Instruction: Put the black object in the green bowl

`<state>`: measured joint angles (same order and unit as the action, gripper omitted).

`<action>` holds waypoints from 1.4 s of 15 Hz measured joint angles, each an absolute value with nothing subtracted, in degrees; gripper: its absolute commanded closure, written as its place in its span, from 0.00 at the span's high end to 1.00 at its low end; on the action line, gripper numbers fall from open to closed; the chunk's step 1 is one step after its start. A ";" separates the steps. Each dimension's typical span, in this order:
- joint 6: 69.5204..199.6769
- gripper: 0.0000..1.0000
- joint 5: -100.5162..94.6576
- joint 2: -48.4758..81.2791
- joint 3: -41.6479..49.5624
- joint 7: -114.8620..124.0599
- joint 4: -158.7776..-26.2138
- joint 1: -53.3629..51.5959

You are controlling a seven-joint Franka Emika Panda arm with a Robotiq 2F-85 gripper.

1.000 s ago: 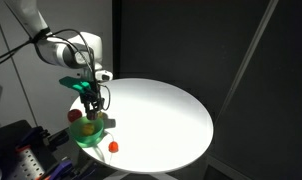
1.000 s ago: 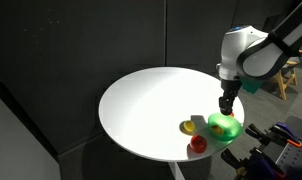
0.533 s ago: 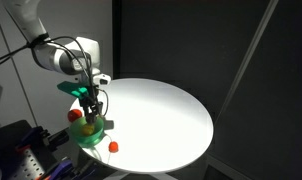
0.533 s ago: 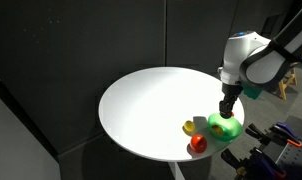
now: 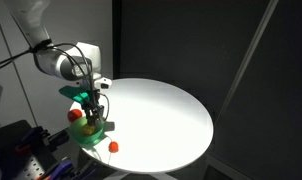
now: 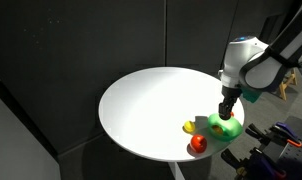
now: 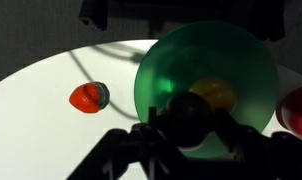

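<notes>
My gripper (image 7: pixel 186 140) is shut on the black object (image 7: pixel 186 118), a small dark round lump held between the two fingers. It hangs just above the green bowl (image 7: pixel 161 70), over the bowl's near part. A yellow thing (image 7: pixel 215 96) lies inside the bowl. In both exterior views the gripper (image 5: pixel 92 110) (image 6: pixel 225 112) points straight down over the green bowl (image 5: pixel 91 141) (image 6: pixel 234 131) at the edge of the round white table (image 5: pixel 161 115). The black object is too small to make out there.
A small red-orange strawberry (image 7: pixel 88 97) (image 5: pixel 113 146) lies on the table beside the bowl. A larger red thing (image 7: pixel 299 112) (image 5: pixel 74 116) sits at the bowl's other side. A yellow thing (image 6: pixel 189 127) and a red one (image 6: pixel 198 144) lie near the bowl. Dark curtains surround the table.
The arm has come down a little and the gripper, still holding the black object, is lower over the green bowl. The other things have not moved.
</notes>
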<state>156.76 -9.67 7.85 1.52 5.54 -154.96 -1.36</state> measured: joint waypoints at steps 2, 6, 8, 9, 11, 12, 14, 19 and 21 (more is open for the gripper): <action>157.01 1.00 -9.75 8.14 1.80 5.54 -154.96 -1.36; 157.13 1.00 -9.96 8.57 2.11 5.55 -154.96 -1.36; 157.07 1.00 -9.96 8.58 2.30 5.68 -154.96 -1.36; 156.99 1.00 -9.96 8.58 2.43 5.84 -154.96 -1.36; 156.57 1.00 -10.12 8.52 2.76 6.59 -154.96 -1.37; 156.06 1.00 -10.20 8.41 2.91 6.95 -154.94 -1.37; 154.55 1.00 -10.27 8.07 3.18 7.83 -154.83 -1.37; 151.24 1.00 -10.27 5.90 3.30 8.57 -154.75 -1.37; 150.18 1.00 -10.27 4.70 3.30 8.58 -154.75 -1.36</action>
<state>150.18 -10.27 4.70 3.30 8.58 -154.75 -1.36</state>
